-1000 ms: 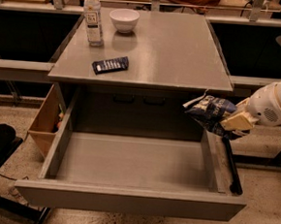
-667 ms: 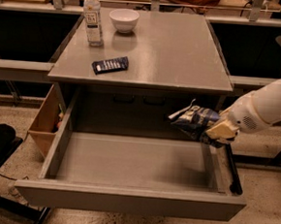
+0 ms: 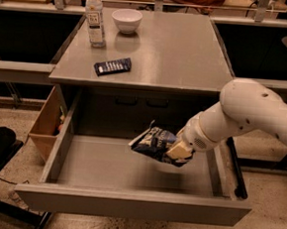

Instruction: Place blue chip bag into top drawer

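Note:
The top drawer (image 3: 126, 204) is pulled wide open below the grey cabinet top, its flat front panel nearest the camera. My gripper (image 3: 176, 152) reaches in from the right on a white arm and is shut on the blue chip bag (image 3: 154, 141), a crinkled dark-blue foil bag. It holds the bag above the drawer's floor, right of the middle and inside the drawer's walls. The bag does not touch the floor; its shadow lies below it.
On the cabinet top (image 3: 178, 54) lie a flat dark-blue bar packet (image 3: 112, 66), a water bottle (image 3: 95, 17) and a white bowl (image 3: 127, 20). A wooden box (image 3: 46, 123) stands left of the drawer. Dark benches flank the cabinet.
My arm has moved left and down with the bag, from beside the drawer's right wall to above the drawer's inside.

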